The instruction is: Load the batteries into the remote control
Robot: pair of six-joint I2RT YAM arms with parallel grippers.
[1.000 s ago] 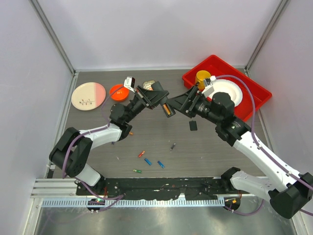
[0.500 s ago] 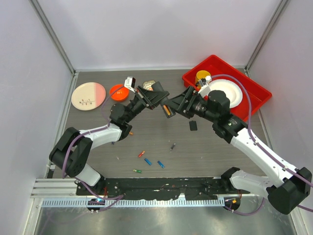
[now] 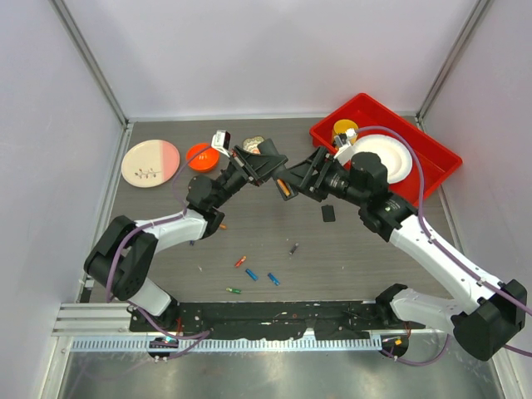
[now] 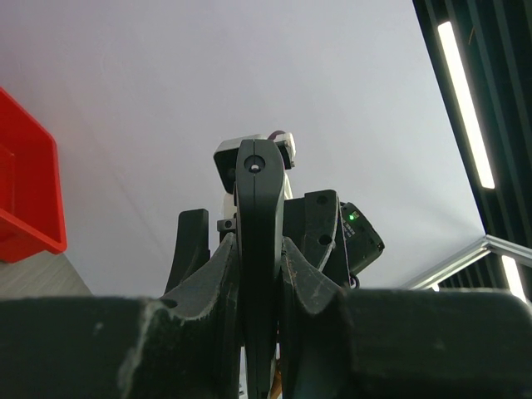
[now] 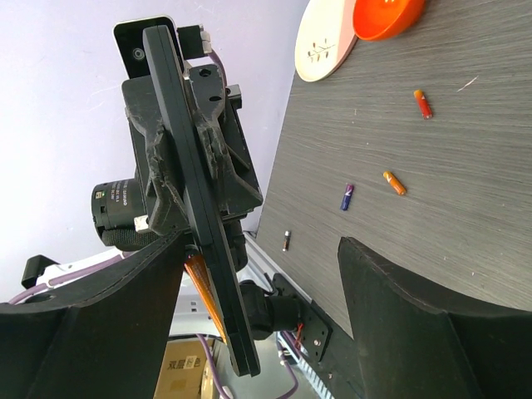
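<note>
My left gripper (image 3: 268, 169) is shut on the remote control (image 3: 283, 184), a slim black bar held up in the air at the middle back. In the left wrist view the remote control (image 4: 259, 233) stands edge-on between the fingers (image 4: 218, 266). An orange battery (image 5: 202, 298) lies in its recess. My right gripper (image 5: 264, 249) is open, jaws on either side of the remote control (image 5: 189, 195), closest to the left finger. Loose batteries lie on the table: orange-red (image 3: 240, 261), blue (image 3: 251, 274), blue (image 3: 273, 278), green (image 3: 233, 290).
A small flat black square piece (image 3: 328, 213) lies below the right gripper (image 3: 302, 177). A grey cylinder (image 3: 293, 248) lies nearby. An orange bowl (image 3: 200, 155) and a pink-and-cream plate (image 3: 150, 162) sit back left. A red tray (image 3: 322, 133) with a white plate (image 3: 389, 158) and yellow cup (image 3: 343, 131) sits back right.
My right gripper has moved a little left, closing in around the remote. The left gripper and the remote have hardly moved.
</note>
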